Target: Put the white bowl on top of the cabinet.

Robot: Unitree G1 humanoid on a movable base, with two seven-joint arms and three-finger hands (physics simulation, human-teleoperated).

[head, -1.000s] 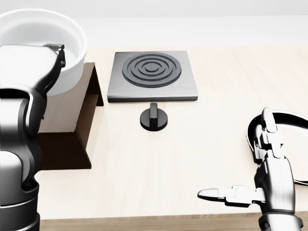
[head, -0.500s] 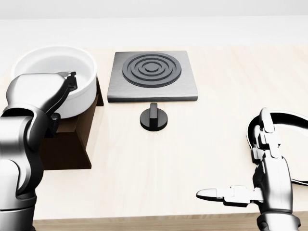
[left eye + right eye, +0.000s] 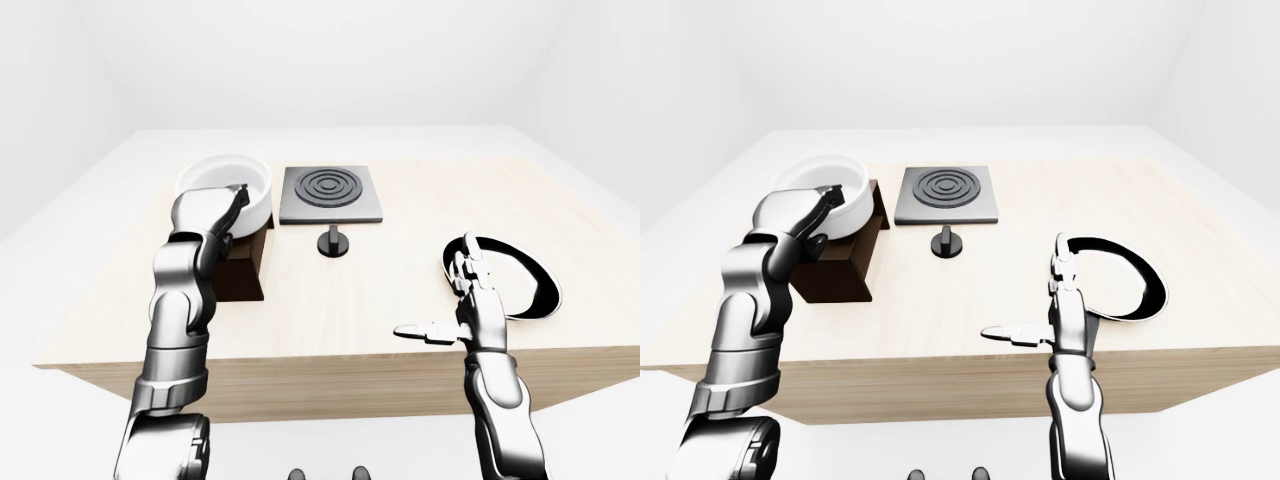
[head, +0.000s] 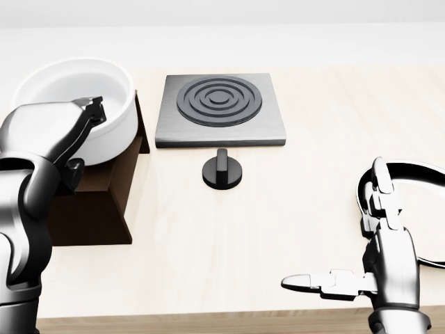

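The white bowl (image 4: 66,83) sits upright on the dark brown cabinet (image 4: 97,209) at the left of the head view. My left hand (image 4: 90,111) reaches in from the left, its fingers hooked over the bowl's near rim and closed on it. The arm hides the bowl's lower left side and part of the cabinet top. My right hand (image 4: 341,229) hovers low over the table at the bottom right, open, thumb pointing left and fingers pointing up, holding nothing.
A grey stove plate (image 4: 220,108) with black rings lies right of the cabinet, with a black knob (image 4: 222,170) just below it. A black-rimmed white plate (image 4: 417,209) lies behind my right hand. The table's edge (image 4: 208,321) runs along the bottom.
The bowl came down from a raised position at the upper left onto the cabinet top. My left arm lowered with it, still on the rim. The right hand barely moved.
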